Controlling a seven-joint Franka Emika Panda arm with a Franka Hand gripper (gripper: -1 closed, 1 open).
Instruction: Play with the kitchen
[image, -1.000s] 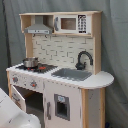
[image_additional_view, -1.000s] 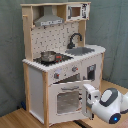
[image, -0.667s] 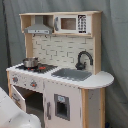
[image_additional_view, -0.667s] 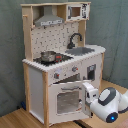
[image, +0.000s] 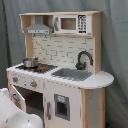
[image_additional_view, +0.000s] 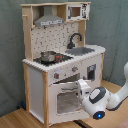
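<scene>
Gripper right at the oven door of the kitchen, handle at nine o'clock; finger spread impossible to tell. Best eased outward slowly, squarely.

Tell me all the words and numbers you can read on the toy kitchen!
No text can be read anywhere.
Microwave: a dark button panel beside its window, marks too blurred to read.
Knobs: no readable numbers.
Small door under the sink: dark panel, nothing legible.
Robot arm: a blue light, no label to read.
</scene>
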